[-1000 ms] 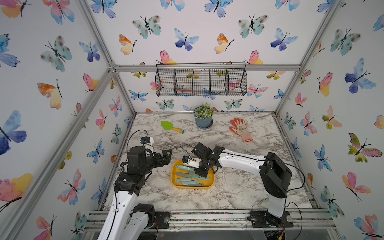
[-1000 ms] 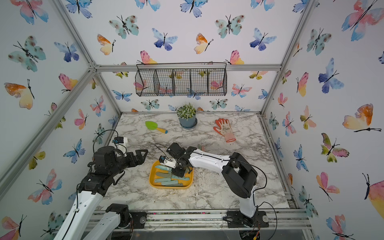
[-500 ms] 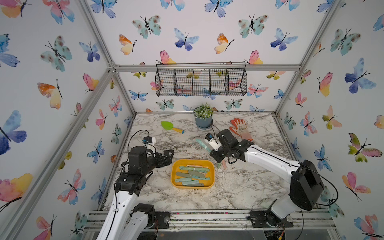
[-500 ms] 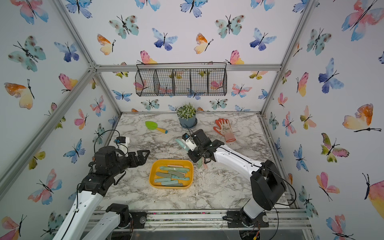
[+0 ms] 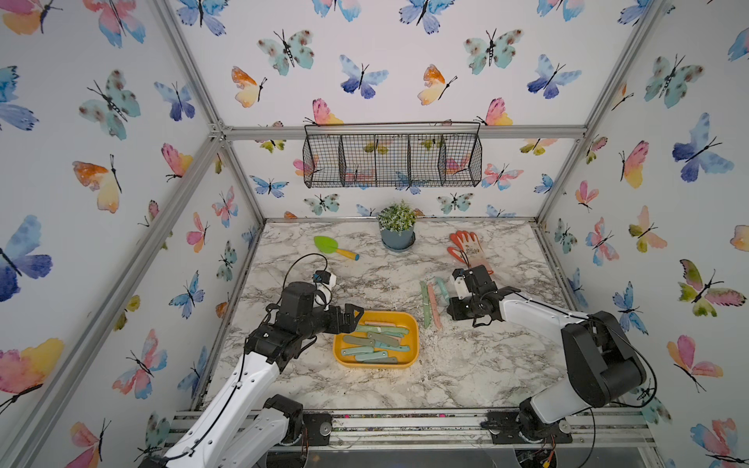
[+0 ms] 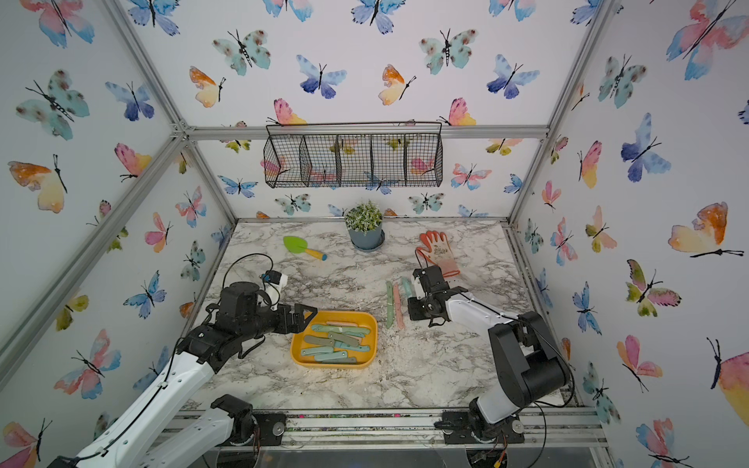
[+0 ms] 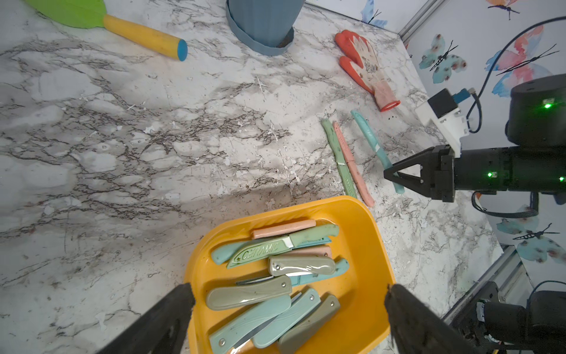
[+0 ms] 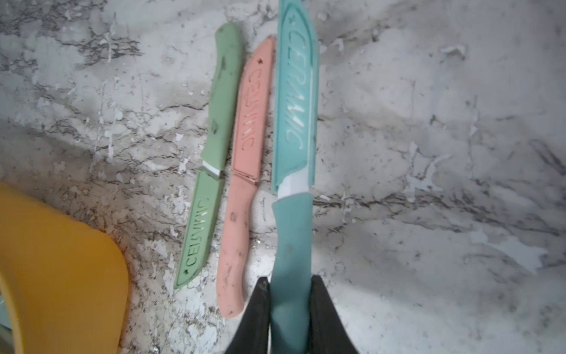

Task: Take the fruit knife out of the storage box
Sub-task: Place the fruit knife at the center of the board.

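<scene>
While the right gripper clamps a teal fruit knife beside the storage box, 2 knives lie there; perhaps 10 inside.

- Tray: one, yellow-orange.
- Knives outside the tray: three, each in a sheath. They are one green knife, one pink knife and one teal knife.
- Knives in the tray: about ten. They overlap, so the exact count is unsure.
- Grippers: two, the left gripper and the right gripper.
- Wire basket: one.
- Potted plant: one.
- Trowel: one.
- Glove: one.
</scene>
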Robot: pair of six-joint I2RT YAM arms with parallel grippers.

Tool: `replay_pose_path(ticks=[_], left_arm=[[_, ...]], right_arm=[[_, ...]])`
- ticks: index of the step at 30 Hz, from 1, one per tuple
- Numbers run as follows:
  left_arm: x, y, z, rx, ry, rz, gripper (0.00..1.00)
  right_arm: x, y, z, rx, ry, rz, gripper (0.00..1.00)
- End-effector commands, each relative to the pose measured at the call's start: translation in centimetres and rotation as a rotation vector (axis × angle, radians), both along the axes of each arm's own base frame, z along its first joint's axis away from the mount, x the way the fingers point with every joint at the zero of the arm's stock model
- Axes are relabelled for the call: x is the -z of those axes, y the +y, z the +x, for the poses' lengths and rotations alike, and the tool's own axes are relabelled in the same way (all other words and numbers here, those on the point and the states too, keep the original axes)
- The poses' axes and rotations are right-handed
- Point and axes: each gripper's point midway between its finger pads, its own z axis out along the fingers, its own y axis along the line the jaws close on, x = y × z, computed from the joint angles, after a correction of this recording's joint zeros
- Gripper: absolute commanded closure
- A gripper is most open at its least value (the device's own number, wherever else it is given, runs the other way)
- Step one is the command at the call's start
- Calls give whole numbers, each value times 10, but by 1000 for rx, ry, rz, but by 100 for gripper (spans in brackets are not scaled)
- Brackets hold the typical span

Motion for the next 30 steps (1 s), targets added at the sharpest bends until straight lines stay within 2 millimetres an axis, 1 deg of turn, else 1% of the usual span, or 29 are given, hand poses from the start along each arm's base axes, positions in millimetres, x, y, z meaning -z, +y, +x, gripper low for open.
replay_pose_path(ticks=[1, 4, 7, 15, 18, 23, 30], left_arm=[[-5, -4, -2, 27, -14, -5, 2], [-5, -4, -2, 28, -15, -6, 2], [-5, -3, -2, 19, -17, -3, 2], [-7, -1, -1, 12, -25, -1, 2], [-7, -1, -1, 11, -25, 0, 2], [-9, 1, 0, -4, -36, 4, 1], [-9, 4, 1, -19, -38, 14, 2]], right_arm=[[5, 12, 3, 15, 20, 80, 87], [14, 16, 0, 8, 56, 111, 87], [19, 17, 0, 14, 71, 115, 87], [22, 12, -1, 31, 81, 108, 86], [22, 11, -1, 35, 83, 105, 82], [19, 10, -1, 36, 80, 104, 78], [16, 7, -1, 42, 74, 95, 68]])
